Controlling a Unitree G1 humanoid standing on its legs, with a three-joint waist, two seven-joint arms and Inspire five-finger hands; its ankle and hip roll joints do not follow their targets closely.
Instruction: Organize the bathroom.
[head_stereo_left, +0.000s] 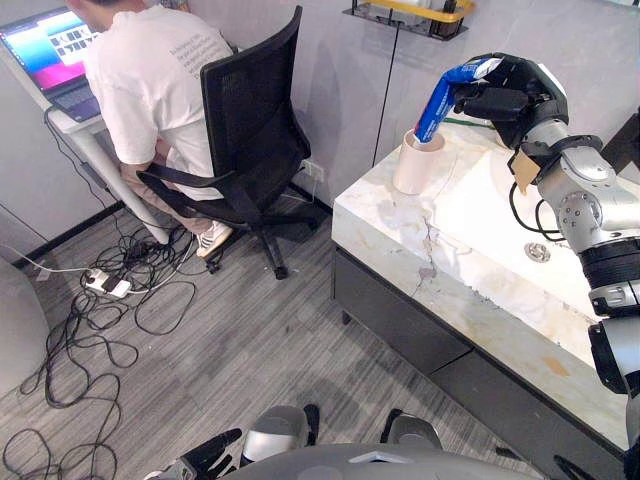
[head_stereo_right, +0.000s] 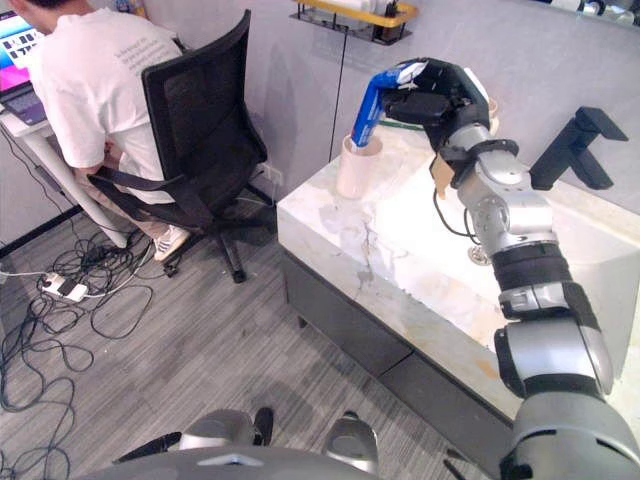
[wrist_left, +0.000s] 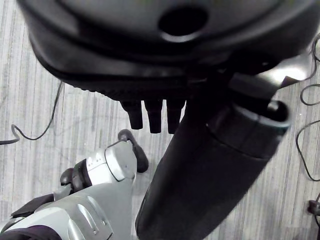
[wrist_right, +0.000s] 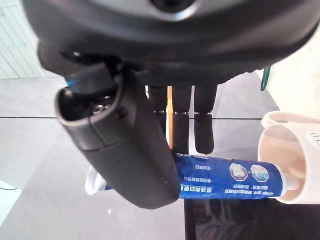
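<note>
My right hand (head_stereo_left: 505, 95) is shut on a blue toothpaste tube (head_stereo_left: 440, 98), pinching its upper end between thumb and fingers. The tube tilts down, with its capped lower end inside the mouth of a beige cup (head_stereo_left: 415, 165). This cup stands upright at the far left corner of the marble countertop (head_stereo_left: 400, 220). In the right wrist view the tube (wrist_right: 225, 175) runs from under the thumb (wrist_right: 125, 150) into the cup's rim (wrist_right: 292, 165). My left hand (wrist_left: 150, 112) hangs over the floor with relaxed fingers and holds nothing.
A white sink basin (head_stereo_left: 500, 200) lies in the counter right of the cup, with a black faucet (head_stereo_right: 575, 145) behind it. A wall shelf (head_stereo_left: 410, 15) hangs above. A person (head_stereo_left: 150, 80) sits on a black office chair (head_stereo_left: 255, 130) to the left; cables (head_stereo_left: 100, 290) lie across the floor.
</note>
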